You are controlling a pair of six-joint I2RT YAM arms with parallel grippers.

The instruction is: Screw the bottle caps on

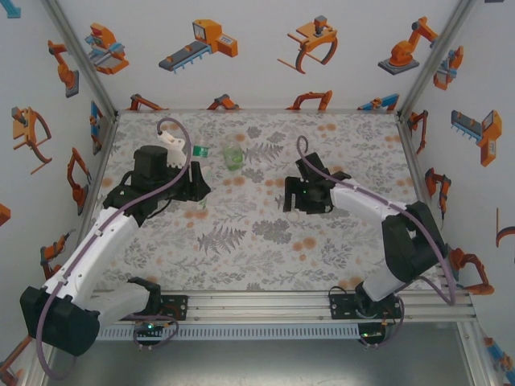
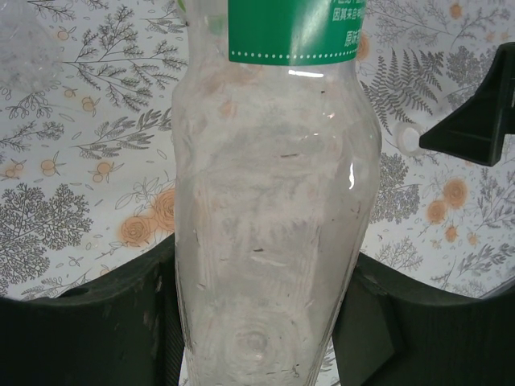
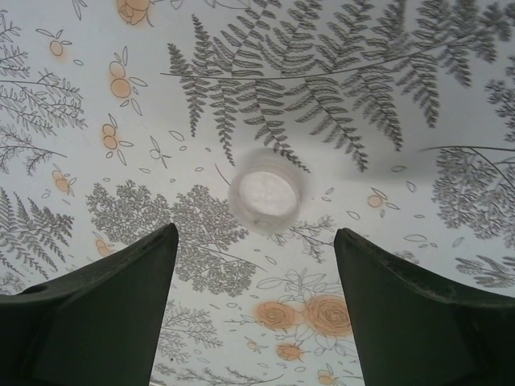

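My left gripper [image 1: 195,186] is shut on the lower body of the taller clear bottle [image 2: 269,201], one black finger [image 2: 96,330] on each side. Its green label [image 2: 294,32] is at the far end, and its neck is out of frame. In the top view the green label [image 1: 200,150] pokes out beyond the gripper. The short translucent green bottle [image 1: 233,157] stands just right of it. My right gripper [image 3: 256,233] hangs open over the table, with a small round whitish cap [image 3: 265,193] lying just ahead of its fingertips, not between them. It sits mid-table [image 1: 304,195].
The floral tablecloth [image 1: 241,257] covers the table, with white walls on three sides. In the left wrist view a black part of the right gripper [image 2: 475,121] shows at the right edge, with a small white round thing [image 2: 409,138] beside it.
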